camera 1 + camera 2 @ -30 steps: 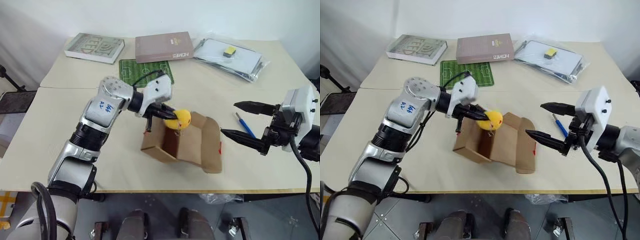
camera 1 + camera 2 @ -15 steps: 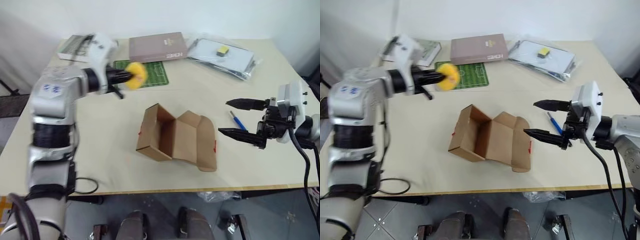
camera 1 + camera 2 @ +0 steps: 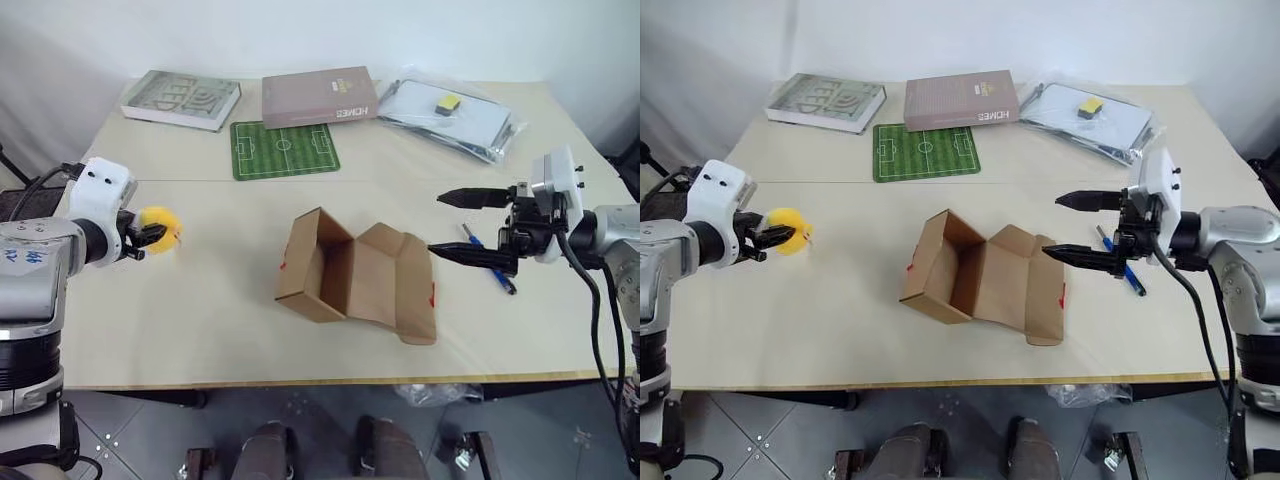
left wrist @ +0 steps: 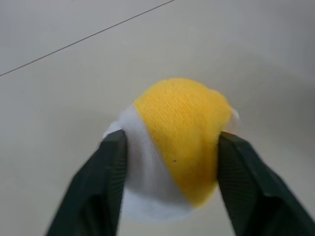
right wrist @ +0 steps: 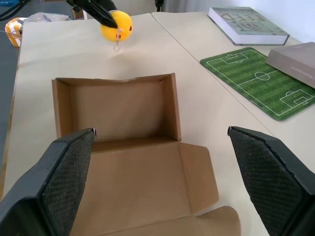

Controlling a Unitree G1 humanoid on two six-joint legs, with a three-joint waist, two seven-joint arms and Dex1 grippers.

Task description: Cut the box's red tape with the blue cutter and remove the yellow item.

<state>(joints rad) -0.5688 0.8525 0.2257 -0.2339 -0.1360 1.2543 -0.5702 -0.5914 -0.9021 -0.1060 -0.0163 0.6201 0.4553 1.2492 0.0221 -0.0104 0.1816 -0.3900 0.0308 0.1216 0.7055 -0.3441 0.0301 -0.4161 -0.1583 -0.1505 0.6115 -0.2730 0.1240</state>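
The brown box [image 3: 350, 280] lies open in the middle of the table, flaps spread, with bits of red tape [image 3: 432, 293] on its right flap edge. The yellow item [image 3: 160, 229], a yellow and white ball, hangs above the table's left side. My left gripper [image 3: 150, 232] is opening around it, with both fingers [image 4: 106, 182] still touching its sides. My right gripper [image 3: 436, 223] stands open just right of the box, fingers pointing at it, nothing between them. Under that hand the blue cutter [image 3: 497, 272] lies on the table.
At the back stand a green football-pitch mat [image 3: 285, 148], a grey-green book [image 3: 183, 97], a brownish-pink book [image 3: 320, 95] and a clear plastic bag with a yellow block [image 3: 455, 110]. The table's left edge runs close beside the left hand.
My left arm has swung the ball out of the box and far to the left side of the table. My right gripper has edged closer to the box, still open.
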